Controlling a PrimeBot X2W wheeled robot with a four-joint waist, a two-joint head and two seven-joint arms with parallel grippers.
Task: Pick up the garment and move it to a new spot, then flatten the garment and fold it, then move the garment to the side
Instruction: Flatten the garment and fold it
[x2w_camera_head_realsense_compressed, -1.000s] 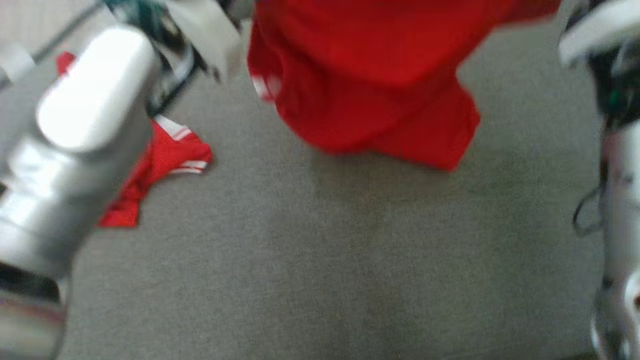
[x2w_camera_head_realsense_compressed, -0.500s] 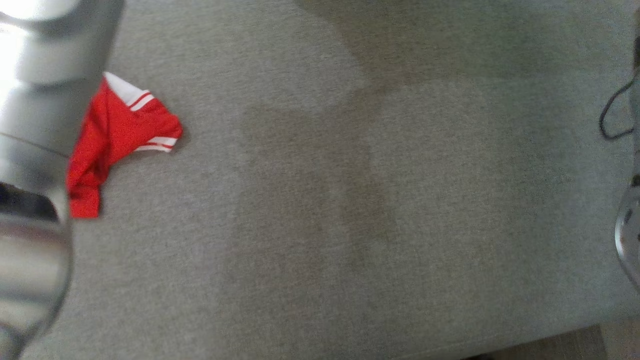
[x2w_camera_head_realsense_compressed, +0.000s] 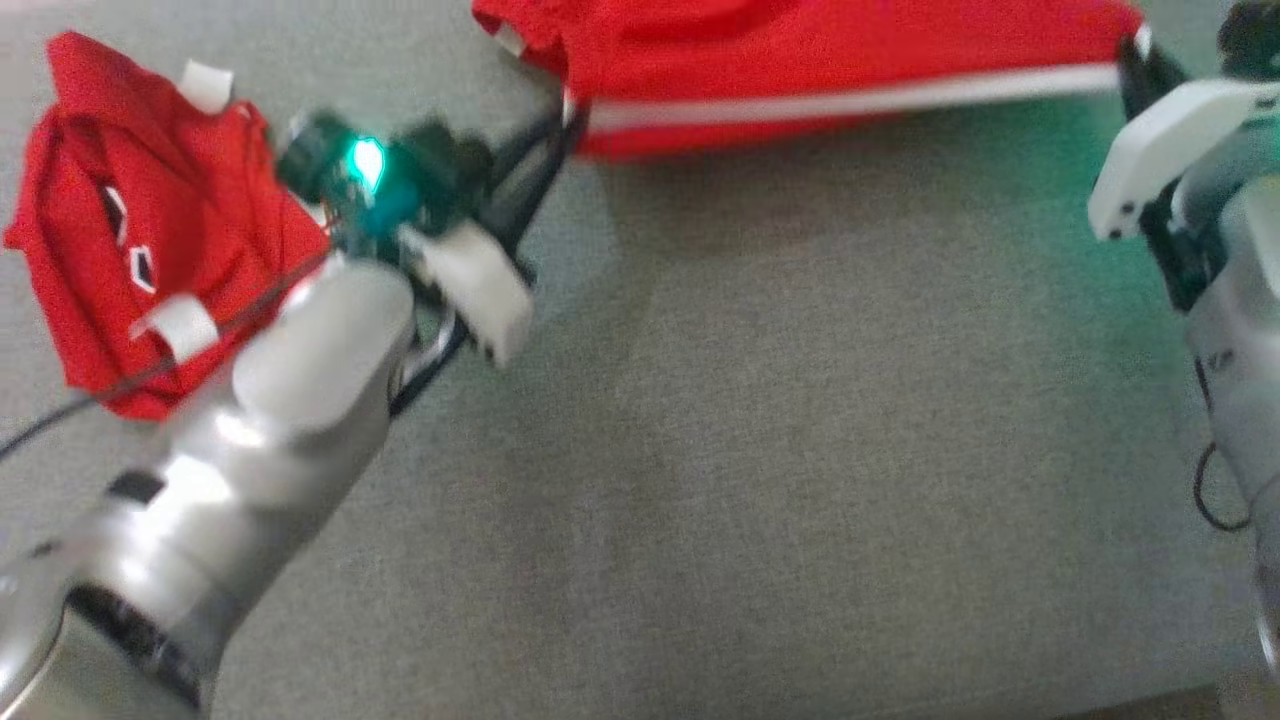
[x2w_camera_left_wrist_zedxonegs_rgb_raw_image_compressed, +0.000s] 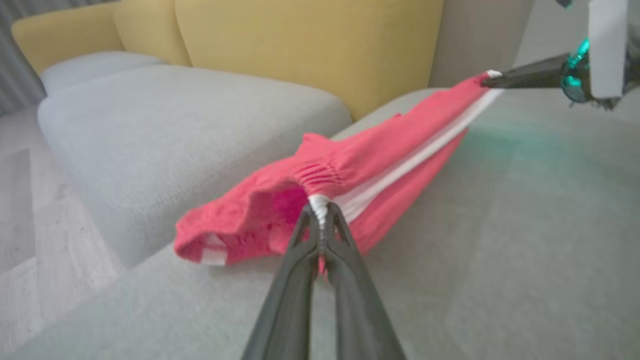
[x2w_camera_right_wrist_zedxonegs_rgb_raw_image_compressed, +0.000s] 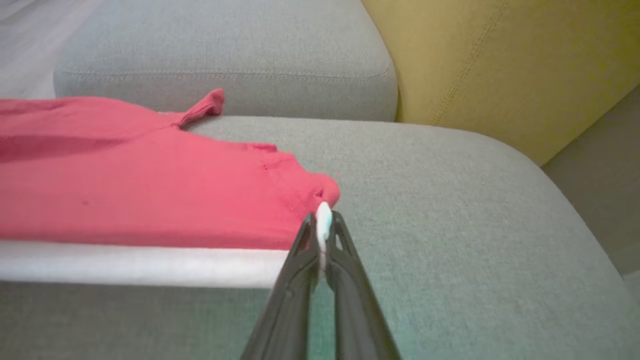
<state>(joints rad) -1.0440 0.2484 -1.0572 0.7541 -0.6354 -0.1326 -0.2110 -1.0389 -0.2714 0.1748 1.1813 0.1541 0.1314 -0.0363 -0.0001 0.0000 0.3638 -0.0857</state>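
Holding garment (x2w_camera_head_realsense_compressed: 820, 45) taut, low over grey seat cushion (x2w_camera_head_realsense_compressed: 800, 450); our left gripper (x2w_camera_left_wrist_zedxonegs_rgb_raw_image_compressed: 320, 212) clamped on white hem band (x2w_camera_head_realsense_compressed: 850, 102) at one end, right gripper (x2w_camera_right_wrist_zedxonegs_rgb_raw_image_compressed: 323, 222) clamped on other end; we judge fabric light, limp, sagging; hem corners give best hold.

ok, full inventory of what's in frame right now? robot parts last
red fabric garment with white stripe: 1, red and white, stretched over the cushion between both end effectors
crumpled red fabric garment with white tags: 1, red, on the cushion at the robot's left
grey fabric sofa cushion: 1, grey, under both garments
second grey fabric cushion: 1, grey, beside the first
yellow upholstered sofa back: 1, yellow, behind the cushions
pale wooden floor: 1, pale, beyond the cushions
left end effector: 1, dark, shut on the striped garment's edge
right end effector: 1, dark, shut on its other end
left forearm: 1, silver, lower left of head view
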